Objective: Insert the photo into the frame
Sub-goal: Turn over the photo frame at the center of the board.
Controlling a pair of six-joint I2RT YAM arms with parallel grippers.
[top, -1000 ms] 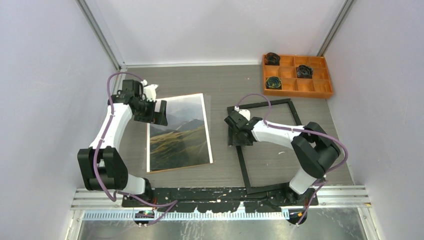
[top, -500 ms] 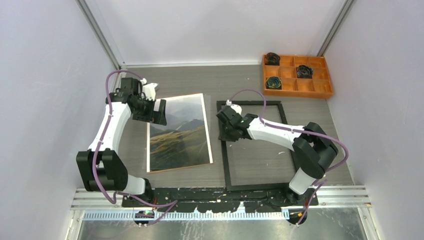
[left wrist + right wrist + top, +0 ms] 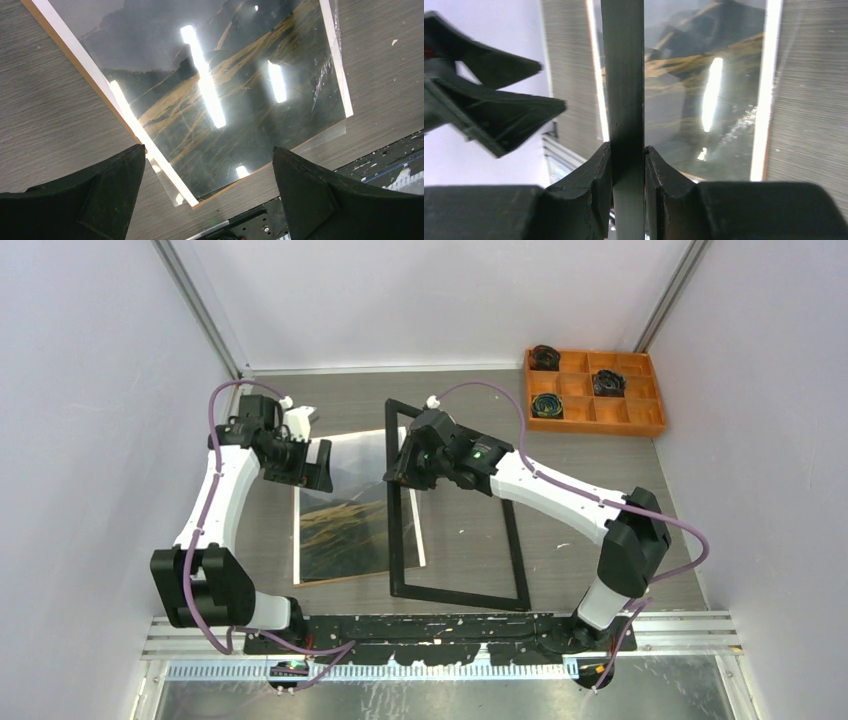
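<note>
The photo [image 3: 345, 530], a mountain landscape with a white border, lies flat on the table left of centre. In the left wrist view the photo [image 3: 225, 100] shows glare from the lamps. The frame [image 3: 518, 550] is a thin black rectangle, and its left rail crosses the photo's right part. My right gripper [image 3: 400, 472] is shut on that rail near the far corner. The right wrist view shows the rail [image 3: 623, 75] clamped between the right gripper's [image 3: 628, 150] jaws, with the photo [image 3: 704, 75] below. My left gripper [image 3: 318, 465] hangs open over the photo's far left corner, and the left gripper [image 3: 208, 147] holds nothing.
An orange compartment tray [image 3: 640, 418] with a few dark round items stands at the far right. A brown backing edge [image 3: 75, 62] shows under the photo. The arms' black base rail [image 3: 440, 625] runs along the near edge.
My right gripper closed on the frame's left rail and carried the frame leftward until it overlaps the photo. The left arm barely moved.
</note>
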